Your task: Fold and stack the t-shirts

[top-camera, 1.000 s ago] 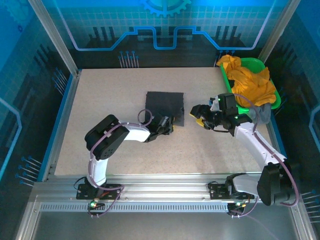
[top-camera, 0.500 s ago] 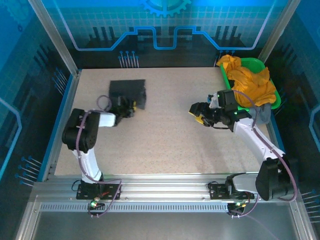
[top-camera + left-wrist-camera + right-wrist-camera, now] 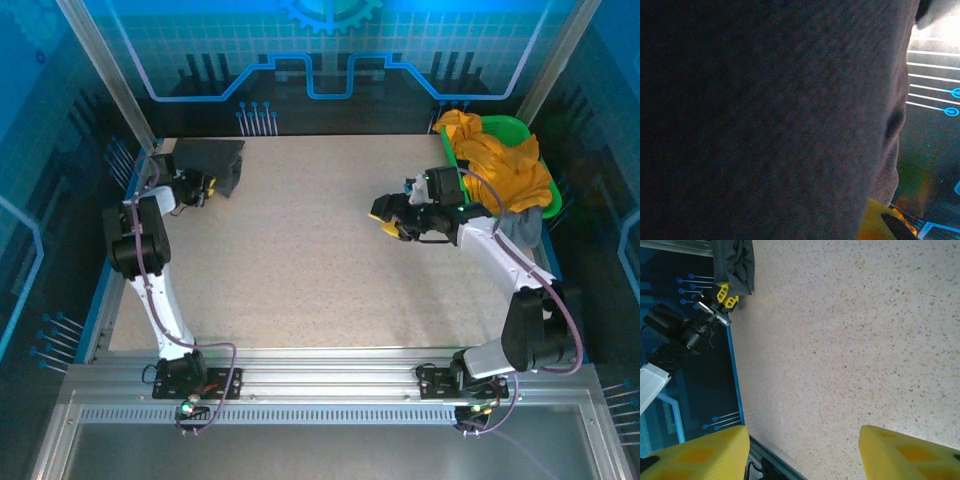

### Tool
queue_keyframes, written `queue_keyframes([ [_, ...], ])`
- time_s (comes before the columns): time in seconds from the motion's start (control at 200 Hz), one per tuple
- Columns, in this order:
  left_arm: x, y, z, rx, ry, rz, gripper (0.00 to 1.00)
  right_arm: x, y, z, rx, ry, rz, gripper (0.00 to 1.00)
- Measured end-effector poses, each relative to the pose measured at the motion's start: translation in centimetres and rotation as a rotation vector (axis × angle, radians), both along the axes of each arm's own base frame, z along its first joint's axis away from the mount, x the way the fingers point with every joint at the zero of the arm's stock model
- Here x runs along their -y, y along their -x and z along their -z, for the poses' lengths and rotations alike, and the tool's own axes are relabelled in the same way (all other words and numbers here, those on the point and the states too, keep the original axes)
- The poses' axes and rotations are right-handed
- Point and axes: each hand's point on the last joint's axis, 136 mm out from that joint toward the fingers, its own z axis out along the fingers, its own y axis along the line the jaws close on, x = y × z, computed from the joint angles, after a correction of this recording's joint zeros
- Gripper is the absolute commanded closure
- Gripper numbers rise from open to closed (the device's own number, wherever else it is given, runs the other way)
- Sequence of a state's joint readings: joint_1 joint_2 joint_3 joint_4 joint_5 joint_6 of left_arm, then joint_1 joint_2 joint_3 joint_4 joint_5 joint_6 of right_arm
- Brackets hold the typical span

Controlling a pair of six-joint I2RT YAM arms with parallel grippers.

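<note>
The folded dark charcoal t-shirt (image 3: 212,160) is held at the worktop's (image 3: 300,260) far-left corner, its edge clamped in the left gripper (image 3: 205,186). Mustard-orange t-shirts (image 3: 500,165) are heaped in the green basket (image 3: 510,128), far right. The right gripper (image 3: 384,215) is spread, empty, nearby.

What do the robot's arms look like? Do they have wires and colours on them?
Both arms are white tubes linked by chunky black joints: the left arm and the right arm. A thin purple cable loops along each one. The left gripper and the right gripper are black with bright yellow fingers, blocky with sunken squares in them.
</note>
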State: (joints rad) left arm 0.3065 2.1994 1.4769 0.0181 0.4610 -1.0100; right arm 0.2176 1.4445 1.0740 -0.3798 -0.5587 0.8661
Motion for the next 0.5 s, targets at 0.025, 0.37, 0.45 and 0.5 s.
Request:
queue_keyframes([
  [0.025, 0.0, -0.2, 0.1, -0.001, 0.000, 0.006, 0.92, -0.1, -0.2, 0.0, 0.001, 0.000, -0.003, 0.39],
  [0.37, -0.1, -1.6, 0.5, 0.013, 0.017, 0.026, 0.77, -2.1, -1.3, -1.9, 0.087, -0.036, -0.050, 0.38],
  [0.45, 0.0, -1.4, 0.6, 0.017, 0.029, 0.016, 0.52, -2.6, -1.5, -2.5, 0.121, -0.043, -0.057, 0.38],
  [0.5, 0.3, -0.8, 0.7, 0.013, 0.039, 0.009, 0.30, -2.7, -1.6, -3.0, 0.146, -0.038, -0.054, 0.37],
])
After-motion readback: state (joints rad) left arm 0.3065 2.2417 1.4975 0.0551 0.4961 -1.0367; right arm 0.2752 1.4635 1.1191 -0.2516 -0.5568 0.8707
